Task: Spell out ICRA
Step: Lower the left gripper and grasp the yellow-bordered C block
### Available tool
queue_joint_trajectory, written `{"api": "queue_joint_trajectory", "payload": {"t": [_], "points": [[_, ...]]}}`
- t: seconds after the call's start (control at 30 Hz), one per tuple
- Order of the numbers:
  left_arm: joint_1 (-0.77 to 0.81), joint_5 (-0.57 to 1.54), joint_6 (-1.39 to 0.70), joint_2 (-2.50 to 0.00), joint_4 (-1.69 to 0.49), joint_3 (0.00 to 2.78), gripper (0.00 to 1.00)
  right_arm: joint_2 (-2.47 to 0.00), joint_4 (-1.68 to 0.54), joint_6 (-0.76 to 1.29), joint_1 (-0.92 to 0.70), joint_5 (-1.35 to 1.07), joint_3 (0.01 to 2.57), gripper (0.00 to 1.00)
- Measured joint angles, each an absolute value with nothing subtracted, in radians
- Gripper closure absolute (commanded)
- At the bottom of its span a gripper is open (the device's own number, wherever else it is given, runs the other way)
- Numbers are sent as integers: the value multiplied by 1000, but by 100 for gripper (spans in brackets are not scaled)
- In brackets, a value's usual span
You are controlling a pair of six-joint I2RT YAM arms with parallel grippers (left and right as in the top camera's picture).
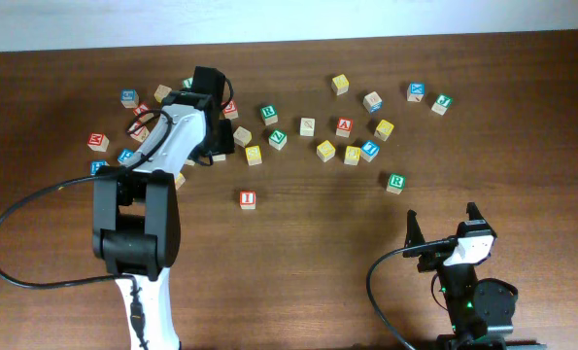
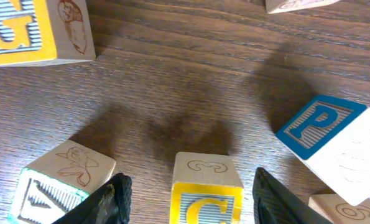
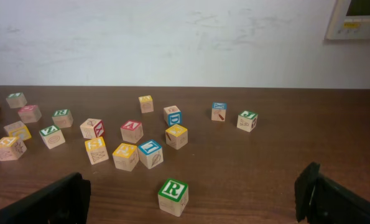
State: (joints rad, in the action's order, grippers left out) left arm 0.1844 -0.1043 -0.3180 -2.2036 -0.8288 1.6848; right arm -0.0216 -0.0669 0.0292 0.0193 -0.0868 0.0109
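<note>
A dark wood table (image 1: pixel 522 292) runs below a strip of white wall in the overhead view. The left gripper (image 1: pixel 218 136) reaches into the crowded left cluster of letter blocks, and its jaws are hidden under the wrist from here. 1 red I block (image 1: pixel 248 198) sits alone nearer the robot, apart from the scatter, which I judge to be the start of the word. The right gripper (image 1: pixel 444 226) is spread wide and empty near its base, well apart from every block, probably so it leaves the left arm room.

In the left wrist view, the 2 fingers (image 2: pixel 110 199) stand wide on either side of the yellow C block (image 2: pixel 206 186), with a gap on each side and no contact. This looks lined up to pinch the second letter. A blue P block (image 2: pixel 321 140) lies near 1 finger, so closing could nudge it.

In the right wrist view, against a white wall, the green R block (image 3: pixel 173 196) sits near the open fingers. The red A block (image 3: pixel 132 131) lies farther off among others, and both look unplaced.
</note>
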Motion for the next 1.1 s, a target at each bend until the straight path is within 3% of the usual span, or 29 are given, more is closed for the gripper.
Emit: {"api": "queue_joint_trajectory", "payload": {"t": [0.13, 0.6, 1.1], "points": [[184, -94, -318, -2204, -829, 1685, 56, -22, -67, 30, 19, -87, 11, 2], [184, -78, -325, -2234, -839, 1686, 54, -22, -67, 30, 19, -87, 11, 2], [184, -78, -325, -2239, -855, 1701, 62, -22, -67, 30, 19, -87, 11, 2]]}}
